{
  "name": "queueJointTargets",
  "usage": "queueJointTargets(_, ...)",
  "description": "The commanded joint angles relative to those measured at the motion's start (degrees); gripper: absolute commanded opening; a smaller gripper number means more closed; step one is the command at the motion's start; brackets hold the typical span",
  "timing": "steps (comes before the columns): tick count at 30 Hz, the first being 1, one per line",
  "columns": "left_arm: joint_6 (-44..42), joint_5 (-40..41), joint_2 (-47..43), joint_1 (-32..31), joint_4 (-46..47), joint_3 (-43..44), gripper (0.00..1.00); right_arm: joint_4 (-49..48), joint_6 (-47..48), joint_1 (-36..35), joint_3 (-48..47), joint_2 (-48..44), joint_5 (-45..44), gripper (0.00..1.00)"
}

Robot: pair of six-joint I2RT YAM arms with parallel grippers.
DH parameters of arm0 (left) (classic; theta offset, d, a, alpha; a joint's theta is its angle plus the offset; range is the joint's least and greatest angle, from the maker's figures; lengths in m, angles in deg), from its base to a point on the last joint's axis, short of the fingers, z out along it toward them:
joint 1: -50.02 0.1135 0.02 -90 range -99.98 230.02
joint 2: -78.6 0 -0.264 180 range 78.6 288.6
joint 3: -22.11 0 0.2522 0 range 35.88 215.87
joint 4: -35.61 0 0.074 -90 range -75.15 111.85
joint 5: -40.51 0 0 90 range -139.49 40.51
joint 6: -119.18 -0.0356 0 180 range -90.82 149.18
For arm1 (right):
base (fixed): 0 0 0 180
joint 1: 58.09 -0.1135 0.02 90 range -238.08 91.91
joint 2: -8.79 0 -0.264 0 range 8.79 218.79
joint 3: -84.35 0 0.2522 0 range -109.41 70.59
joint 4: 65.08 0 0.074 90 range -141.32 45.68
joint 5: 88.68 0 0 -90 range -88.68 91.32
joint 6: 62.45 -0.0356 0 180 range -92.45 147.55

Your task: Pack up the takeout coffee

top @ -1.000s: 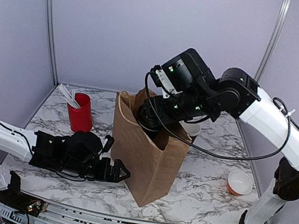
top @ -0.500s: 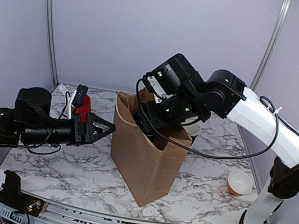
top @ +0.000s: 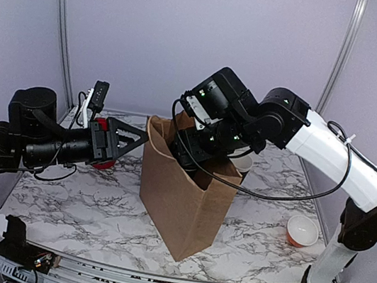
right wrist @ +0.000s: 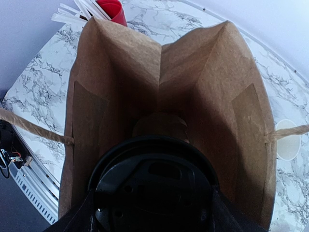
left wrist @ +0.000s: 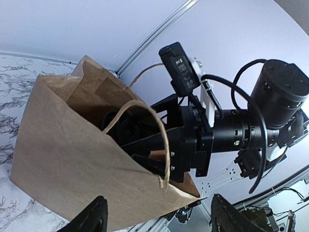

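Marbled surface (top: 93, 198), lilac-walled test booth: the right claw (right wrist: 152, 212) is clamped on the coffee (right wrist: 152, 186). Its black lid fills the wrist view as it hangs in the mouth of an upright brown paper bag (top: 186, 199). From above, the right arm reaches over the bag's rim, and claw and paper largely hide the cup itself. The bag's floor shows well below the lid, so the drink looks part-way in rather than set down.

The left claw (top: 134, 141) hovers just beside the bag's left rim with its fingers apart and nothing between them. Whether it touches the paper cannot be told.

By the look of it, packing is past its midpoint: the lid is on, the bag stands open and the cup is inside the opening. What appears left is to lower it to the bottom, let go, and draw the arm out clear of the twine handles (right wrist: 34, 127).

A red cup (right wrist: 112, 8) of white sticks (right wrist: 77, 10) and an orange bowl (top: 302, 231) stand on the surface outside the bag.

No brand or wording can be read. The bag is plain, the cup's side is out of sight, and the lid shows only moulded shapes. Small print on the black box (left wrist: 179, 65) on the right arm is too fine to make out.
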Motion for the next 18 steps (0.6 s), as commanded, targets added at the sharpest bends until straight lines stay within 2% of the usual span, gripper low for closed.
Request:
queueJointTargets(1,-1.9,3.87,2.97,-0.18,0.45,4.42,0.69,-0.81,0.73,0.37,-1.62,0.85,0.35,0.6)
queueJointTargets(10,-1.83,7.87,7.7,-0.18,-2.35,8.86,0.52,-0.76,0.77,0.37,-2.02,1.2,0.4,0.59)
queueJointTargets(16,-1.59,8.08,7.81,-0.19,-2.85,8.69,0.32,-0.67,0.93,0.44,-2.48,1.63,0.43,0.59)
queueJointTargets(18,-1.47,8.31,7.37,-0.18,-3.41,8.38,0.21,-0.65,0.95,0.47,-2.68,1.81,0.45,0.59)
